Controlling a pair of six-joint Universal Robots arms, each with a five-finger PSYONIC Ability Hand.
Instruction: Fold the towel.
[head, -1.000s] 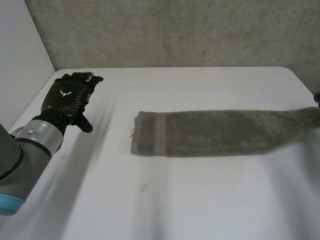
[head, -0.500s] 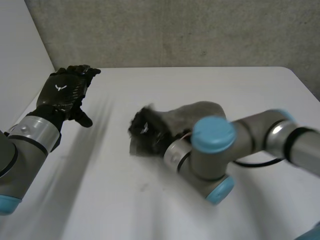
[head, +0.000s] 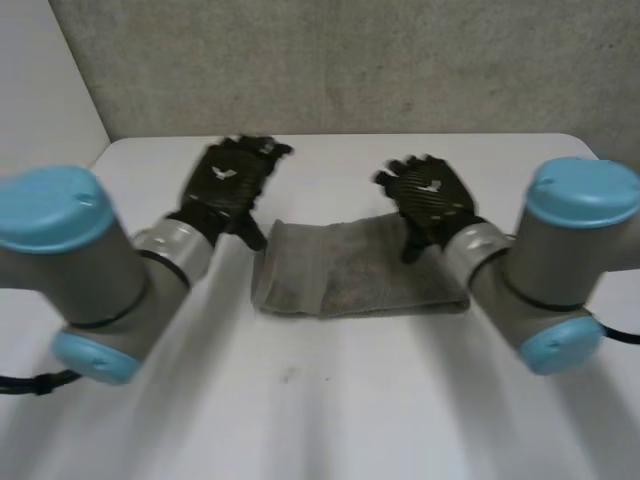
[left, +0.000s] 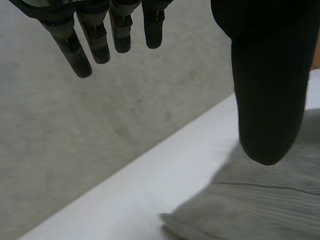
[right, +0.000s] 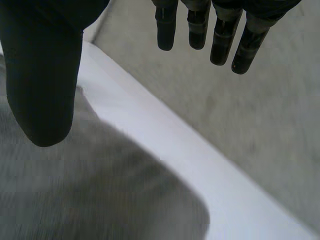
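Observation:
The grey towel (head: 350, 270) lies folded into a short thick rectangle in the middle of the white table (head: 330, 400). My left hand (head: 228, 180) hovers at the towel's far left corner, fingers straight and spread, holding nothing. My right hand (head: 428, 200) hangs over the towel's far right part, also open and empty. In the left wrist view the left hand (left: 80, 45) has its thumb above the towel (left: 260, 205). In the right wrist view the right hand (right: 42, 75) is straight above the towel (right: 75, 190), apart from it.
The table's far edge (head: 400, 136) runs just beyond both hands, with grey carpet (head: 350, 60) behind it. Both arms with their blue-capped elbows (head: 45, 210) (head: 580, 195) reach over the near half of the table.
The right hand carried the towel's right end over to the left, let go and rose open. The towel is now half as long. The left hand moved right to the towel's left corner.

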